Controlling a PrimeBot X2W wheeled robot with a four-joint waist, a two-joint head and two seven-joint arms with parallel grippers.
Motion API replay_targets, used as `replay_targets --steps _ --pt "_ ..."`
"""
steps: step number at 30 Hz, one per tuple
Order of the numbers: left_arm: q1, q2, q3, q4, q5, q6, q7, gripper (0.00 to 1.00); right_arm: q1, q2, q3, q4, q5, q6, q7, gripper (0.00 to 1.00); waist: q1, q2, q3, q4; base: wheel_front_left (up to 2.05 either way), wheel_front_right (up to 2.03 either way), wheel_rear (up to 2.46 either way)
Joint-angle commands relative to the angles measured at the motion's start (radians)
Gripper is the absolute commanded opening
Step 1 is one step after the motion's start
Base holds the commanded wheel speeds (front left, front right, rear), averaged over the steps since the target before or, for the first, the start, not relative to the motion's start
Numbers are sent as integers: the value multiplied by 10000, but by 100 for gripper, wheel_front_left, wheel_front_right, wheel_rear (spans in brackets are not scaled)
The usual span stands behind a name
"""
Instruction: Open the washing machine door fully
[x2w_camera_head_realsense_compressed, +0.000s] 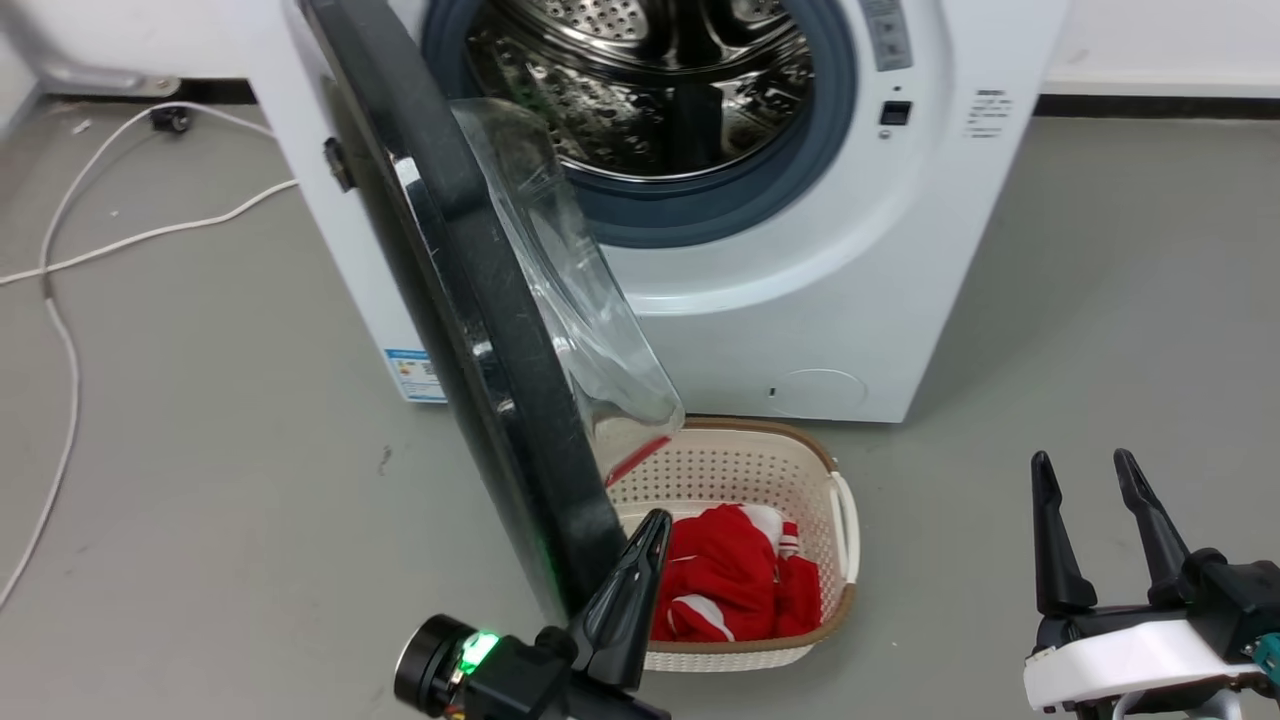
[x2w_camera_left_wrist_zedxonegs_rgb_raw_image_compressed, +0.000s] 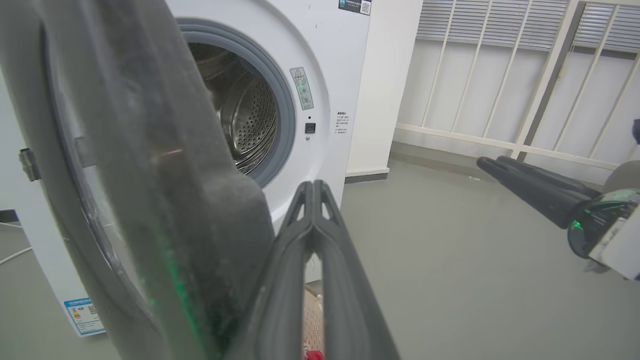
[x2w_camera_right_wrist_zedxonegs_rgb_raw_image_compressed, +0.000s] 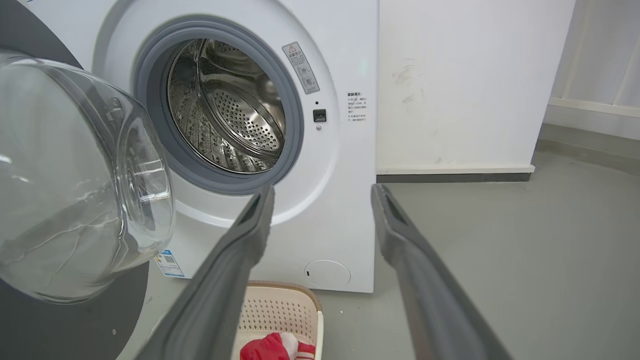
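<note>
Your left hand (x2w_camera_head_realsense_compressed: 652, 522), pinched closed, seems to touch the washing machine door (x2w_camera_head_realsense_compressed: 470, 330) at 6 o'clock. Push its rim there; it looks heavy, stiff, slippery. Your right hand (x2w_camera_head_realsense_compressed: 1082, 462) is spread.

Dark tapered jaws, white wrist (x2w_camera_head_realsense_compressed: 1130, 655), green LED (x2w_camera_head_realsense_compressed: 478, 652)

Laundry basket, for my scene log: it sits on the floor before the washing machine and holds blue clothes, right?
Not blue: the clothes in the laundry basket are red, as the head view shows. It does sit before the washing machine.
</note>
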Motion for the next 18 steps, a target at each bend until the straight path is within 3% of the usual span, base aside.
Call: replay_targets --steps 1,11,18 --pt "178 207 323 29 -74 244 19 0 -103 22 1 -30 -44 -7 17 100 0 0 23 294 0 0 0" --pt "1091 385 290 -946 -48 661 191 0 -56 19 -53 -114 -125 -7 74 100 0 0 23 1786 0 0 0" --pt "1220 631 937 -950 -303 947 164 0 -92 18 33 -170 -154 -7 147 100 0 0 -8 2400 0 0 0"
